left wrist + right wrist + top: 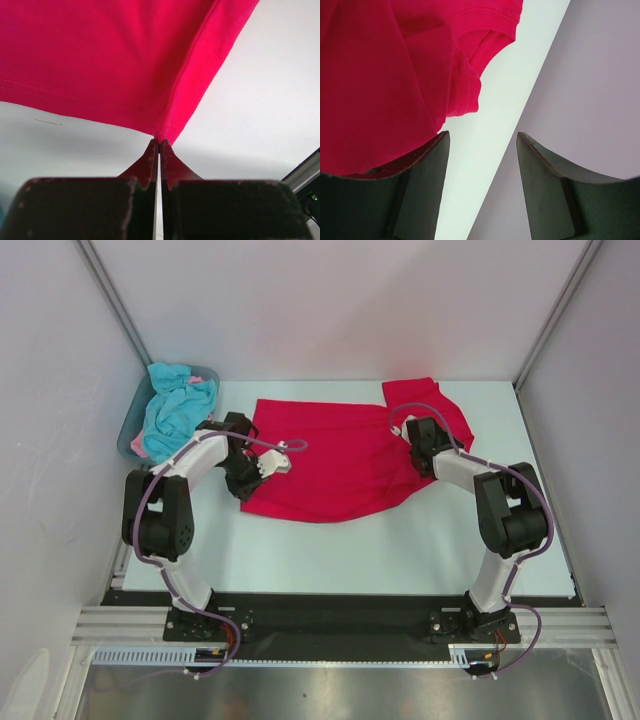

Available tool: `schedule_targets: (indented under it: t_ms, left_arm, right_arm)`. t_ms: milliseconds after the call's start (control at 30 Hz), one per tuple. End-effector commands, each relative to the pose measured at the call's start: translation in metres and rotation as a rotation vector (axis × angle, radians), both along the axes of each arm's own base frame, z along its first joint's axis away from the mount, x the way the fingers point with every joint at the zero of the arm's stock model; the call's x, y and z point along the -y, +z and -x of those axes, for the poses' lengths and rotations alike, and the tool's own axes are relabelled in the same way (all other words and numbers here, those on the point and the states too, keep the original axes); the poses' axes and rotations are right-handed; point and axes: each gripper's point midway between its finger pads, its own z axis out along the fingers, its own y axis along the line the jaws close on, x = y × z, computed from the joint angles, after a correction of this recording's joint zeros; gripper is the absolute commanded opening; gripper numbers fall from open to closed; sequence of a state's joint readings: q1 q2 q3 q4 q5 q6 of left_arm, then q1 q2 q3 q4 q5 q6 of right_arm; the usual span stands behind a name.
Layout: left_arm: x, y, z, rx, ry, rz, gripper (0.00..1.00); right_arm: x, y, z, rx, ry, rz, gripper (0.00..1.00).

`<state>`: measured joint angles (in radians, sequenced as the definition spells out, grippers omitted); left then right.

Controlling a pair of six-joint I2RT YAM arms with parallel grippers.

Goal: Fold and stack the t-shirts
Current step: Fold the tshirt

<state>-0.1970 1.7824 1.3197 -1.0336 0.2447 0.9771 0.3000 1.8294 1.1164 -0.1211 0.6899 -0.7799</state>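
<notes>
table [330, 550]: flat, smooth, pale top, closed in by plain white walls [330, 310].

red t-shirt [340, 465]: soft crimson knit, spread over the far middle of the table in a broad, roughly rectangular shape with mild creases. one short sleeve points toward the far right corner. stitched hems show in both wrist views. both forearms cover parts of its side edges in the top view.

tub [126, 435]: rigid grey-blue plastic, at the far left corner against the wall, just left of the red t-shirt. it holds a crumpled turquoise t-shirt [178, 410] heaped above the rim, with a small patch of pink cloth [138, 445] beneath it.

left gripper [159, 150]: black fingers pressed together, pinching the near left corner of the red t-shirt. the cloth draws to a point at the pinch.

right gripper [481, 150]: black fingers spread, nothing between them, at the shirt's right edge by the sleeve. contact with the cloth cannot be told.
</notes>
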Motion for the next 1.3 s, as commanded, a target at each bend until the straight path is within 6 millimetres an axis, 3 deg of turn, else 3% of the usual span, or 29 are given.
schedule_targets:
  t_ms: [0, 233, 500, 667, 733, 900, 1067, 1133, 1167, 1200, 1267]
  left_arm:
    - [0.010, 0.009, -0.003, 0.028, -0.022, 0.041, 0.00]
    - [0.010, 0.009, -0.004, 0.027, -0.019, 0.040, 0.00]
    - [-0.018, 0.017, -0.024, 0.114, 0.092, -0.003, 0.00]
    - [-0.029, 0.017, -0.031, 0.166, 0.144, -0.029, 0.00]
    - [-0.029, 0.015, -0.034, 0.170, 0.154, -0.030, 0.00]
    - [-0.024, 0.017, -0.040, 0.172, 0.172, -0.011, 0.00]
    - [-0.022, 0.018, -0.044, 0.177, 0.175, -0.003, 0.01]
    - [-0.023, 0.016, -0.044, 0.178, 0.178, -0.007, 0.01]
    - [-0.023, 0.016, -0.043, 0.179, 0.178, -0.005, 0.00]
    - [-0.023, 0.016, -0.044, 0.191, 0.180, -0.005, 0.00]
    - [-0.023, 0.017, -0.045, 0.203, 0.189, -0.004, 0.00]
  right_arm:
    - [-0.001, 0.009, -0.005, 0.048, -0.011, -0.007, 0.61]
    - [0.001, 0.008, -0.005, 0.042, -0.014, -0.001, 0.61]
    - [0.017, 0.002, 0.000, 0.015, -0.041, 0.004, 0.63]
    - [-0.003, 0.000, 0.013, -0.054, 0.045, -0.080, 0.66]
    - [-0.019, 0.009, 0.016, -0.048, 0.104, -0.101, 0.66]
    - [-0.033, 0.014, 0.020, -0.051, 0.188, 0.012, 0.65]
    - [-0.041, 0.029, -0.001, 0.044, 0.186, 0.029, 0.64]
    - [-0.040, 0.045, -0.017, 0.120, 0.123, -0.020, 0.63]
    - [-0.035, 0.040, -0.024, 0.126, 0.088, -0.027, 0.61]
    - [-0.038, 0.057, -0.038, 0.206, 0.040, -0.082, 0.60]
    - [-0.032, 0.065, -0.051, 0.267, -0.037, -0.113, 0.58]
